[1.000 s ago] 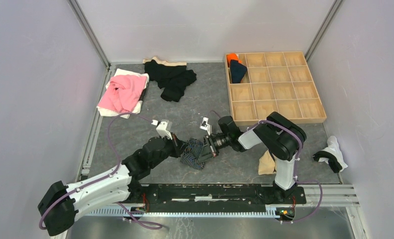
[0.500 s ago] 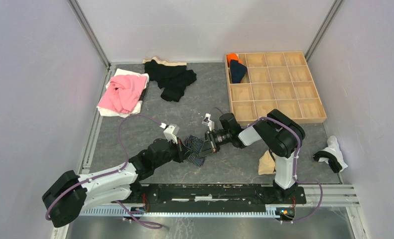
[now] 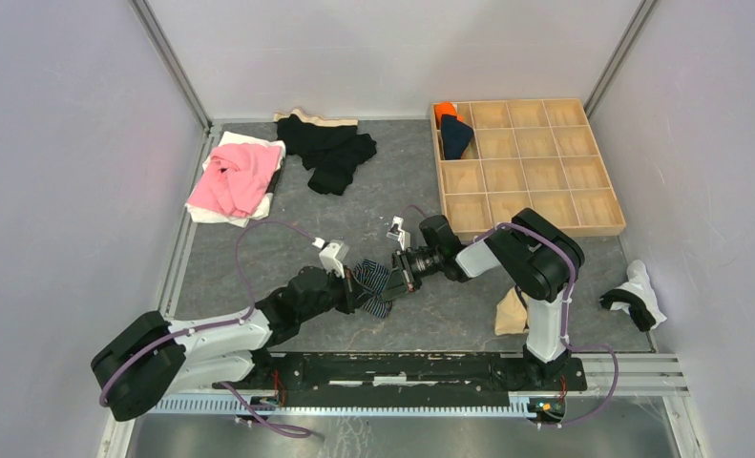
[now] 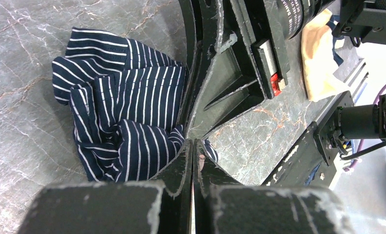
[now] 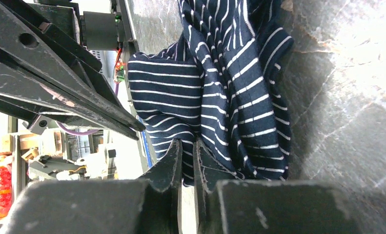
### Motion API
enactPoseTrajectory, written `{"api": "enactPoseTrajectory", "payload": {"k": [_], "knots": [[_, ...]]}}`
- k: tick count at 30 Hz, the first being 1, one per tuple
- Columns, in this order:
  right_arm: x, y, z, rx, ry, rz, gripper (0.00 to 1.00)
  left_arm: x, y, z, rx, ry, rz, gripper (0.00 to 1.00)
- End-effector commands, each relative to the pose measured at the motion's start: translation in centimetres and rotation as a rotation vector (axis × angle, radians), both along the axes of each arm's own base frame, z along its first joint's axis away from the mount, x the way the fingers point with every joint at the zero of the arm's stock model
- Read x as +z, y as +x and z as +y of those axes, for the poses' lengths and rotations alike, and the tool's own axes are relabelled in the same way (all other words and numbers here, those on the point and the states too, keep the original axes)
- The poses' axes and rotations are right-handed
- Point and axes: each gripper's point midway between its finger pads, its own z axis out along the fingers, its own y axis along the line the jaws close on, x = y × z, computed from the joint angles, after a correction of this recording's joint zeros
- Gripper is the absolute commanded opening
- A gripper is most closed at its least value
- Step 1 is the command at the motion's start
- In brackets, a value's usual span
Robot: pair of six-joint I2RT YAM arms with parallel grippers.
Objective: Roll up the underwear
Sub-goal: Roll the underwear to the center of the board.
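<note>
Looking for the striped briefs [image 3: 374, 285], Sam: where do they lie?

Bunched in a crumpled heap on the table [image 3: 287, 239], Jo, about midway between its left and right edges and nearer the near edge than the far one. Navy cloth, thin pale stripes, several folds piled over one another.

And the grippers against them?

One at each side. The left gripper [image 3: 357, 287] comes in from the left, its fingers pressed flat together, tips right at the edge of the heap with cloth showing on both sides of them. I cannot tell whether a fold is nipped there.

The right one?

The right gripper [image 3: 398, 279] reaches in from the right, tips against the opposite side of the heap. Its wrist view shows the fingers a narrow crack apart, with striped cloth visible in the slit. The two pairs of tips nearly meet across the cloth.

Anything else nearby?

A tan cloth [image 3: 512, 313] lies beside the right arm's base. The white briefs [image 3: 638, 295] with black trim sit by the right edge, well apart from both grippers. A wooden tray [image 3: 535, 232] of compartments fills the far right corner, an orange piece [image 3: 446, 113] and a navy piece [image 3: 456, 138] in its far-left cells. Toward the far left corner lie a pink garment [image 3: 230, 177] and black garments [image 3: 333, 151].
</note>
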Motion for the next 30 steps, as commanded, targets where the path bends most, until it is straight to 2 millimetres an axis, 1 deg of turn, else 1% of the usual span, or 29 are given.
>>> {"api": "enactPoseTrajectory", "payload": {"k": [1,4,9,15,20,23,25,27,30], "knots": [[-4.1,1.7,-1.4,-0.099,-0.164,-0.063,0.13,-0.2,0.3,0.1,0.016,-0.017,-0.014,0.02],[-3.9,1.9,-1.4,-0.104,-0.167,-0.075,0.16,-1.5,0.3,1.0,0.055,0.008,0.007,0.02],[-3.4,2.2,-1.4,-0.105,-0.169,-0.098,0.23,-3.5,1.1,3.0,0.187,0.054,0.04,0.02],[-2.6,2.4,-1.7,-0.11,-0.173,-0.144,0.35,-4.9,1.8,4.0,0.274,0.089,0.074,0.02],[-0.6,3.3,-1.9,-0.122,-0.168,-0.245,0.43,-6.4,1.6,4.7,0.304,0.126,0.109,0.02],[0.5,4.1,-2.3,-0.136,-0.18,-0.325,0.47,-6.9,1.4,5.1,0.314,0.135,0.115,0.02],[1.5,4.4,-2.6,-0.143,-0.181,-0.376,0.52,-7.3,1.4,5.4,0.323,0.145,0.117,0.02],[2.5,4.9,-2.8,-0.154,-0.186,-0.429,0.55,-7.4,1.4,5.6,0.33,0.151,0.118,0.02],[3.8,5.7,-3.3,-0.174,-0.186,-0.535,0.55,-7.6,1.5,5.6,0.331,0.163,0.118,0.02]]}}
